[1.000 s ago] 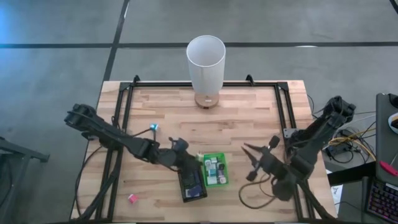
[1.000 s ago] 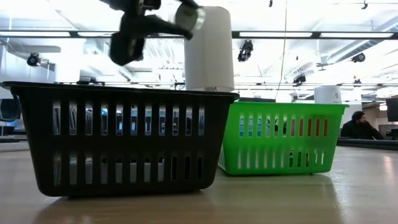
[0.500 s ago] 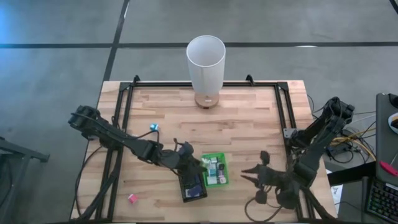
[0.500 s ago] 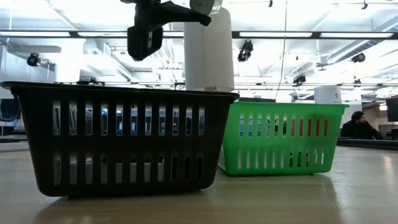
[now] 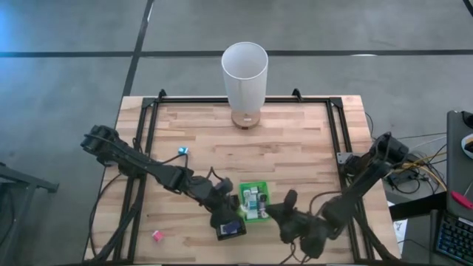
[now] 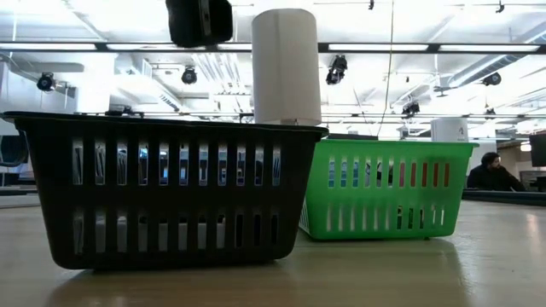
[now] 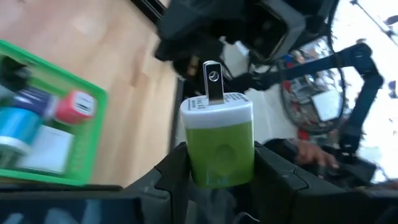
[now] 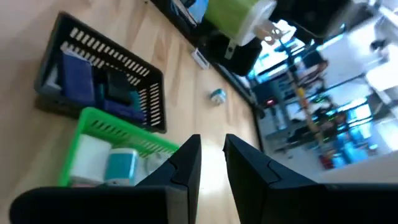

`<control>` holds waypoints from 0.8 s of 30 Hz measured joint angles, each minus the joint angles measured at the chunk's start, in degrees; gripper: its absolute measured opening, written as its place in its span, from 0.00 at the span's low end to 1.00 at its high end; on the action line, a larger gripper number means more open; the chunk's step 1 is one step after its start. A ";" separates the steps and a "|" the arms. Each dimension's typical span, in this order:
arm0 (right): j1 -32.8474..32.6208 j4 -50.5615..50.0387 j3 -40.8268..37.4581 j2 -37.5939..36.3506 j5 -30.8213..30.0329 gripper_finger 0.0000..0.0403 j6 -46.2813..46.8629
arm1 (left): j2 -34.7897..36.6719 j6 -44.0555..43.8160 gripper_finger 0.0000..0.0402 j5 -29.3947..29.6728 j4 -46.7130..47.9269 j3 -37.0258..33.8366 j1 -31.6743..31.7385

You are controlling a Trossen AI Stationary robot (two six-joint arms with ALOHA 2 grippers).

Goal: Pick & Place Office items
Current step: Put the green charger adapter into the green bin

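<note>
A: Left tool (image 7: 219, 177)?
B: Clamping a green-white charger (image 7: 219, 140), hanging above the black tray (image 5: 229, 220).
A: Right tool (image 8: 211, 158)?
B: Fingers slightly open, gripping nothing, hovering by the green tray (image 5: 256, 202). Teal item (image 5: 182, 151) and pink item (image 5: 157, 236) are lying loose on the tabletop (image 5: 288, 148).

A tall white cylinder (image 5: 244, 83) stands at the wooden table's (image 5: 295, 144) far edge, the green tray (image 5: 256, 202) apparently touching the black tray (image 5: 228, 222).

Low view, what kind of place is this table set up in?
Probably a large open workshop or lab: strip lights on a high ceiling, a person at a desk far behind the green basket.
</note>
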State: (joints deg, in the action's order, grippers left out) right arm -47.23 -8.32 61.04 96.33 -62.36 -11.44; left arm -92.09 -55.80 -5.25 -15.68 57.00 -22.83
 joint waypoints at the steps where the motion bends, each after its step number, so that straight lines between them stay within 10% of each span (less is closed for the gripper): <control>1: 0.63 0.05 0.97 0.98 -1.29 0.17 -0.88 | 0.02 -0.54 0.33 -0.97 0.00 0.23 0.00; 7: 3.67 -0.72 6.83 6.35 -12.49 0.17 -3.48 | 0.05 -3.93 0.33 -6.83 1.32 0.54 0.04; 24: 4.00 -1.35 12.44 7.80 5.90 0.17 -6.61 | 0.09 -8.80 0.33 -10.65 7.61 0.48 0.04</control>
State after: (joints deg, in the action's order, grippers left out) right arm -43.23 -9.67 73.47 104.14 -56.47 -18.05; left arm -92.01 -64.60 -15.90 -8.08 57.47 -22.79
